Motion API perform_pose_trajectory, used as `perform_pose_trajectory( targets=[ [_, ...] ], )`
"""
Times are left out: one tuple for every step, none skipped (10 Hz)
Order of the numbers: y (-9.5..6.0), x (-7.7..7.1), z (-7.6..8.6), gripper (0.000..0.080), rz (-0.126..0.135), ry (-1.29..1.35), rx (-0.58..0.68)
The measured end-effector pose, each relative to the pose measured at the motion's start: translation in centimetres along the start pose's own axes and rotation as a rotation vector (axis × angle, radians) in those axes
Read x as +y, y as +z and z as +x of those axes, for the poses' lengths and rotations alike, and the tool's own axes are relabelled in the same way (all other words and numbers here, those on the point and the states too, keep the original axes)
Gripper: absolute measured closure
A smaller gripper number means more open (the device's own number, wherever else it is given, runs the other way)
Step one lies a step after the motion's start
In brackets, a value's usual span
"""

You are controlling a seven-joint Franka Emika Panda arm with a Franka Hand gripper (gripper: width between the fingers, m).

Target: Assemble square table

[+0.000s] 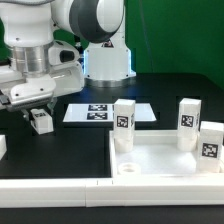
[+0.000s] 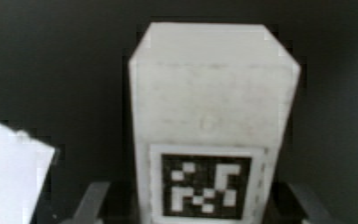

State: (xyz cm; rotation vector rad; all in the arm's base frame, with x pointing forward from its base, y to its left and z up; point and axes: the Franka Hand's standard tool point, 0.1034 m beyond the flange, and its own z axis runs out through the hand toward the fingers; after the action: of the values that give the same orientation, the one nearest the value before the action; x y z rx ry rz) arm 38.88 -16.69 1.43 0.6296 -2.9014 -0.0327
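At the exterior view's left, above the black worktop (image 1: 60, 140), a short white tagged leg (image 1: 41, 120) is gripped by the tool (image 1: 40, 113), its fingers (image 2: 98, 199) closed on both sides of the tagged end, as seen in the wrist view (image 2: 211, 130). Just beyond, toward the middle, the marker board (image 1: 100, 111) is laid flat. Well apart, at the exterior view's right, the square slab (image 1: 165, 160) is set, with three legs stood upright on it: one (image 1: 124, 124) at its far-left corner, one (image 1: 189, 123) further right, one (image 1: 210, 143) at the edge.
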Motion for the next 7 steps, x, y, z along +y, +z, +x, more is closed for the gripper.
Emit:
perform_pose_trajectory(
  targets=[
    [-0.01,0.0,-0.04,0.0515,0.003,0.005,-0.001],
    [-0.02,-0.01,-0.06,0.0515,0.005,-0.017,-0.002],
    [-0.02,-0.01,-0.06,0.0515,0.006,-0.018,-0.002],
    [0.01,0.01,-0.06,0.0463,0.005,-0.019,-0.001],
    [-0.03,-0.04,-0.09,0.0463,0.015,-0.024,-0.003],
    [-0.28,-0.16,-0.11,0.033,0.03,-0.077,-0.007],
    [-0.7,-0.76,0.27,0.0194,0.029,-0.13,-0.01]
  ],
)
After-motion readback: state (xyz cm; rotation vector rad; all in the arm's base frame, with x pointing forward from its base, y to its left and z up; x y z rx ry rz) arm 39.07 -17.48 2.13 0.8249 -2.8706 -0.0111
